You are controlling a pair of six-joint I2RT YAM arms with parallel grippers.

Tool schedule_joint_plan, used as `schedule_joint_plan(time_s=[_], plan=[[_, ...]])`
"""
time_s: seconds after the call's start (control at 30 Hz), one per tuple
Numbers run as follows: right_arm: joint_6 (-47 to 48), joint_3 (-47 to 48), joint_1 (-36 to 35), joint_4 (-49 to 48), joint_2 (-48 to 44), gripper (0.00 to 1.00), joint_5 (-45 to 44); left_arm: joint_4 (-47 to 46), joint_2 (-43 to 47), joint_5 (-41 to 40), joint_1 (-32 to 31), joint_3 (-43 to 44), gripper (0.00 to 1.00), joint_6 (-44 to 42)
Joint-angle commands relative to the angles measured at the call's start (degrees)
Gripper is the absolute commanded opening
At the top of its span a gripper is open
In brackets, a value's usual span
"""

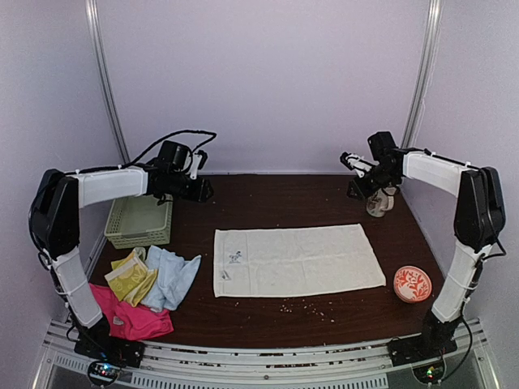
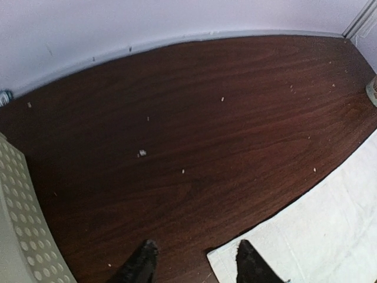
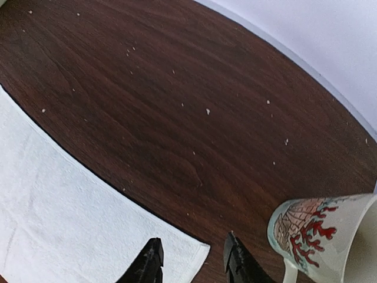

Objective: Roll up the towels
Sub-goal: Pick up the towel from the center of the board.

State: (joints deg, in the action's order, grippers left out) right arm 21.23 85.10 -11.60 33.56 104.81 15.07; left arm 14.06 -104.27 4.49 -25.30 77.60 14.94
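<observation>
Spread flat and unrolled across the middle of the dark wooden table (image 1: 276, 198): the cream-white towel (image 1: 296, 261), long side running from 9 to 3 o'clock. Heaped down at about 8 o'clock, near the left arm's base: the pale blue towel (image 1: 172, 278), the yellow-green patterned towel (image 1: 132, 276) touching its left side, and the hot-pink towel (image 1: 134, 318) nearest the table's edge (all three crumpled, none rolled). Just beyond that heap, toward 10 o'clock: a pale green slotted basket (image 1: 139, 220). Then the left gripper (image 2: 194, 265): hangs by the cream-white towel's far-left corner, jaws released and parted, the corner of cloth showing in the gap, nothing grasped. Likewise the right gripper (image 3: 193, 259): hangs by the far-right corner, jaws parted, grasps nothing. Just beside it, at 2 o'clock: a white mug (image 3: 318, 236) with a red coral pattern. At 4 o'clock, apart from the towel: a round red-and-white disc (image 1: 413, 284).
</observation>
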Motion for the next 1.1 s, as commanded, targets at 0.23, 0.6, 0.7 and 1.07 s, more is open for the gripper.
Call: schedule_joint_plan(time_s=[0.23,0.6,0.7,1.07], plan=[[5.6,7.5,0.1,10.8,6.5,0.37,7.0,11.7,-10.7,8.2,2.3,5.0,0.48,0.6],[4.7,5.0,-0.3,10.1,5.8,0.38,8.1,19.8,-18.9,-3.3,-4.0,16.0,0.48,0.2],[4.6,4.8,-0.2,10.0,6.1,0.38,8.3,21.0,-20.1,-2.9,-4.8,16.9,0.45,1.0],[4.6,5.7,-0.7,10.5,7.2,0.38,8.7,22.9,-22.4,-3.6,-5.7,17.3,0.39,1.3]])
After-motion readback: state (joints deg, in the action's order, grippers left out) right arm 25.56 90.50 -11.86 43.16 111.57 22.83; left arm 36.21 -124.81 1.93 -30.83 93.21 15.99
